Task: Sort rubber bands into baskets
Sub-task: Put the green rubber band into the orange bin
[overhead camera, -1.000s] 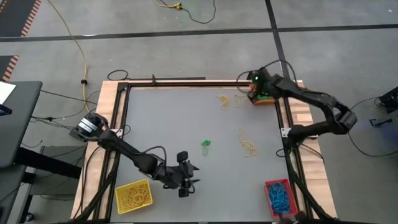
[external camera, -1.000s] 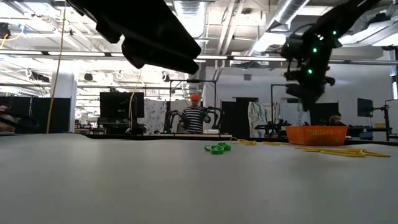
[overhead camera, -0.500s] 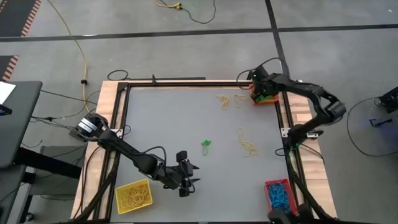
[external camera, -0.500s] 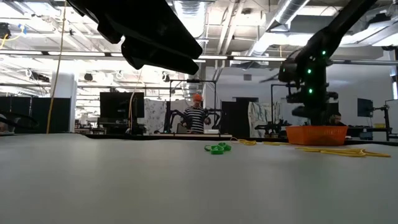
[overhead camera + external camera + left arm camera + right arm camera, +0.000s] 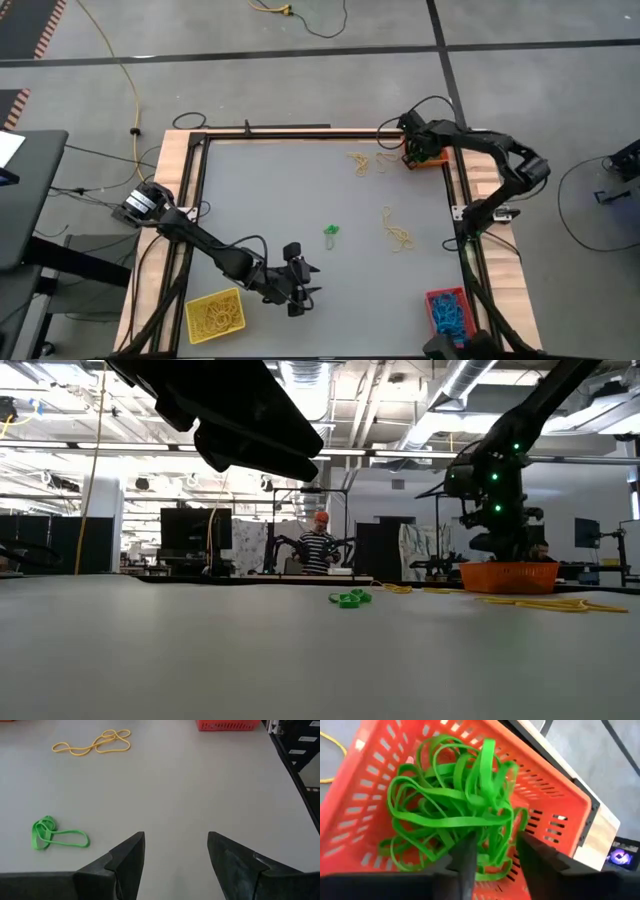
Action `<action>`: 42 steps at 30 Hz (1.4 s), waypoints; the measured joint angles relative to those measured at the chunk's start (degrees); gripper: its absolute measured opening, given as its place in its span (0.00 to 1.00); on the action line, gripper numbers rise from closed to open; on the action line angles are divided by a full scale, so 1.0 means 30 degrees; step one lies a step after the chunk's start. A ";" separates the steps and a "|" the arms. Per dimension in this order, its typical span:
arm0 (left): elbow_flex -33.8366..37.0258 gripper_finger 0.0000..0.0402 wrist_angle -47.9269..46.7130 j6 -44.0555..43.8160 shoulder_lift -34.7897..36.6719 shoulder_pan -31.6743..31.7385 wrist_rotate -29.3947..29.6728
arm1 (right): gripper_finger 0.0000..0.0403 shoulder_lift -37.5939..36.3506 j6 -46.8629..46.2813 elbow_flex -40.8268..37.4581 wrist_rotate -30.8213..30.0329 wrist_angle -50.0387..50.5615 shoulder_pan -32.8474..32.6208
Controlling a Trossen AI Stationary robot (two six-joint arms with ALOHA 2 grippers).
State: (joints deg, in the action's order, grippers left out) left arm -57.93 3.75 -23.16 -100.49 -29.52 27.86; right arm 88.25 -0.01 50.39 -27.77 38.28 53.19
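Note:
My right gripper [image 5: 494, 857] is open at the far right corner, pointing steeply down into the orange basket [image 5: 375, 775], just over a pile of green rubber bands [image 5: 450, 810]. In the low view it [image 5: 497, 552] hangs at the basket's rim [image 5: 510, 574]. My left gripper [image 5: 176, 857] is open over bare table near the front, to the right of the yellow basket [image 5: 213, 315]. A loose green band [image 5: 54, 836] lies on the table right of it and farther off. Yellow bands [image 5: 398, 236] lie right of centre. My right gripper's fingertips [image 5: 467, 855] stand at the near edge of the green pile from above. I cannot tell whether they touch the bands. The bands lie loose in the basket, and none is lifted.
The red basket [image 5: 450, 312] with blue bands stands at the front right corner. More yellow bands [image 5: 360, 160] lie near the orange basket [image 5: 428, 160]. A dark frame [image 5: 300, 130] runs around the table. A person stands in the room beyond, in the low view.
My right gripper has come down from above the orange basket to its rim and has tipped more steeply downward. The left arm and the bands on the table have kept still.

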 joint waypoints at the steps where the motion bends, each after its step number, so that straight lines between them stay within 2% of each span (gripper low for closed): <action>1: 0.0000 0.51 0.0004 0.0011 0.0000 0.0000 0.0002 | 0.48 -0.0210 -0.0036 0.0000 0.0124 0.0077 -0.0034; 6: 0.0000 0.51 0.0000 0.0053 0.0000 0.0000 0.0014 | 0.59 -0.1396 -0.0496 0.0000 0.0241 0.0168 -0.0414; 10: 0.0113 0.51 0.0042 0.0057 0.0000 0.0000 0.0284 | 0.61 -0.2540 -0.0616 0.0000 0.0284 0.0207 -0.0936; 19: 0.1708 0.51 0.0901 -0.1156 0.0000 0.0000 0.0691 | 0.61 -0.4330 -0.1330 0.0000 0.3727 0.0264 -0.3435; 26: 0.2418 0.51 0.1596 -0.1360 -0.0007 0.0007 0.1402 | 0.60 -0.4294 -0.2154 0.0000 0.5376 0.0553 -0.7171; 32: 0.2426 0.51 0.1588 -0.0504 -0.0007 0.0245 0.2174 | 0.60 -0.3577 -0.3444 -0.0007 0.5385 0.0174 -1.1207; 38: 0.2426 0.51 0.1534 0.0152 -0.0007 0.1141 0.2212 | 0.60 -0.1957 -0.4039 -0.0015 0.5441 -0.2349 -1.5426; 42: 0.2426 0.51 0.1281 0.0352 -0.0007 0.1784 0.1923 | 0.60 -0.0299 -0.4215 -0.0015 0.6198 -0.5157 -1.8018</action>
State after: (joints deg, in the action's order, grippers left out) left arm -50.65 7.59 -22.11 -100.51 -24.17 33.63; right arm 87.35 -12.66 50.35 -9.18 22.81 -0.87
